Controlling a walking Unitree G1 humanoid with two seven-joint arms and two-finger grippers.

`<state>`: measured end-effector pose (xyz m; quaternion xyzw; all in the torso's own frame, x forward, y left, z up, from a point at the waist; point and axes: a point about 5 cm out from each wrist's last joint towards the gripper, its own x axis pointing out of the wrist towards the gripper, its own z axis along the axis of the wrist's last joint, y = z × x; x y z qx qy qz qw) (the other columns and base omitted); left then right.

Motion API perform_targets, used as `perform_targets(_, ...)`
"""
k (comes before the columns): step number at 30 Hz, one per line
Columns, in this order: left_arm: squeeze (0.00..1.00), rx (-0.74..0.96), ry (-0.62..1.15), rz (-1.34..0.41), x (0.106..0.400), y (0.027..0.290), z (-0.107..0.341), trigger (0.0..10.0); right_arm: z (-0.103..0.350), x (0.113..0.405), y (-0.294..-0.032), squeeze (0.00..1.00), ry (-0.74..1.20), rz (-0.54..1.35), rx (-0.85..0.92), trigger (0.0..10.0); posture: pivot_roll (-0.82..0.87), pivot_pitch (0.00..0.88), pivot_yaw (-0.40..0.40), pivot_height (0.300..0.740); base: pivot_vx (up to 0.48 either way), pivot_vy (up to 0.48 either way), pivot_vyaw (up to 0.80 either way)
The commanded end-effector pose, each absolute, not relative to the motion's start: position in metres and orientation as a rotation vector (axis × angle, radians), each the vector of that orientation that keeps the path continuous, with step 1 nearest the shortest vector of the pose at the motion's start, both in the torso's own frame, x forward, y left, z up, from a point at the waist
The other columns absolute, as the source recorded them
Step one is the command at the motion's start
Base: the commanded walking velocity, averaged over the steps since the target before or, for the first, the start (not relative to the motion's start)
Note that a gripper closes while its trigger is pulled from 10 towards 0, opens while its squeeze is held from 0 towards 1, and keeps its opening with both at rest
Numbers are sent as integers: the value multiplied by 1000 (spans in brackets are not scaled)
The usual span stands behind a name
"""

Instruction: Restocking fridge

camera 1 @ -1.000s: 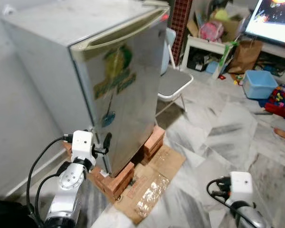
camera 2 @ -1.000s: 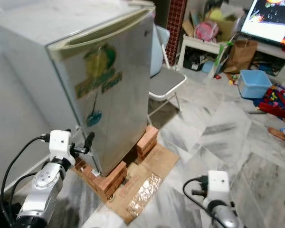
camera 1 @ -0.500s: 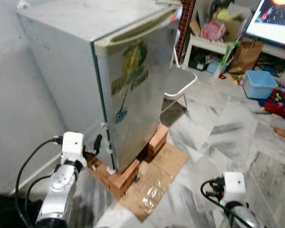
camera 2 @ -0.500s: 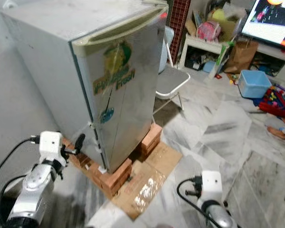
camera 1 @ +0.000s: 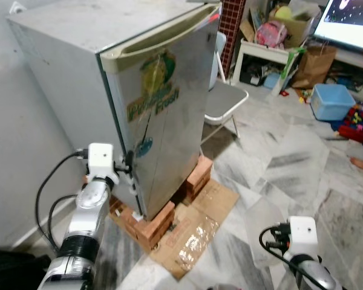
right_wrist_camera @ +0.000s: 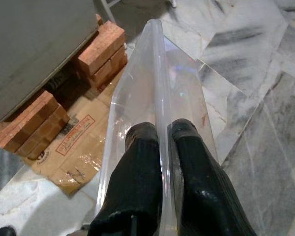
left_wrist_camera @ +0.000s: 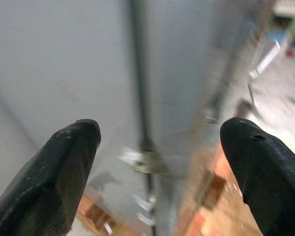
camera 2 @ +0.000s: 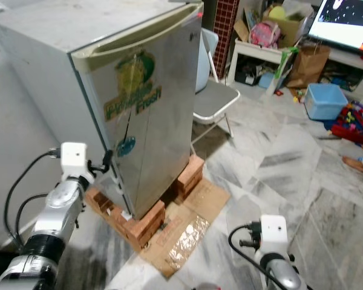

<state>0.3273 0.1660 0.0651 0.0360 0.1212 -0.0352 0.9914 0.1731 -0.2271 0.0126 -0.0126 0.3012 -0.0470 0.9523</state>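
Note:
A small silver fridge (camera 1: 163, 115) stands on bricks (camera 1: 154, 220) with its door shut and a green sticker on the front. My left gripper (camera 1: 128, 163) is open at the lower left corner, by the seam between door and body. In the left wrist view its gripper (left_wrist_camera: 157, 142) straddles that seam (left_wrist_camera: 140, 88) with nothing between the fingers. My right gripper (right_wrist_camera: 162, 130) is low at the right, shut on the wall of a clear plastic container (right_wrist_camera: 162, 69) held above the floor.
Flattened cardboard (camera 1: 193, 232) lies in front of the bricks. A white folding chair (camera 1: 224, 96) stands just behind the fridge. A blue bin (camera 1: 330, 101), toys (camera 1: 360, 124) and a low shelf (camera 1: 272, 57) crowd the far right. A wall (camera 1: 18, 157) is on the left.
The camera has shifted slightly. My left gripper has come closer to the fridge's door seam. The right gripper still holds the clear container.

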Motion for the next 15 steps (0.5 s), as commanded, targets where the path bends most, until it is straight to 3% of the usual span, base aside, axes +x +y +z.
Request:
perform_targets(1, 0, 98, 307, -96, 328, 157, 57, 10000, 16, 174, -226, 0, 603, -101, -24, 10000, -111, 0, 11, 740, 0, 0, 0)
perform_targets(10, 0, 272, 278, -437, 336, 79, 61, 10000, 11, 152, -236, 0, 687, -183, 59, 10000, -133, 0, 28, 740, 0, 0, 0)
perform_targets(13, 0, 279, 266, -499, 333, 68, 62, 10000, 10, 152, -236, 0, 691, -195, 70, 10000, -134, 0, 28, 740, 0, 0, 0)
perform_targets(15, 0, 265, 224, -649, 326, 43, 66, 10000, 9, 152, -236, 0, 697, -216, 90, 10000, -133, 0, 28, 740, 0, 0, 0)
